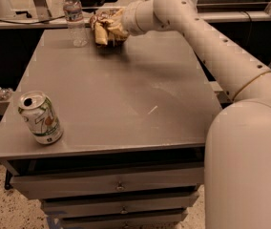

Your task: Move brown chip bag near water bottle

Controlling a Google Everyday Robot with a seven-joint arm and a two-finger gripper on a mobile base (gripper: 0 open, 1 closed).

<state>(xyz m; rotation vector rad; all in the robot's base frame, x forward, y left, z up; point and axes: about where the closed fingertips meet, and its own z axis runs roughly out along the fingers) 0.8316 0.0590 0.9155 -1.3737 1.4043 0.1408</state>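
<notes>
the claw is gripping the chip bag, bunching it up over the far edge of the table. the bag is hanging just beside the water bottle, near but seemingly not touching, likely so the bottle is not getting knocked over. the can is sitting well apart at the near corner.
</notes>
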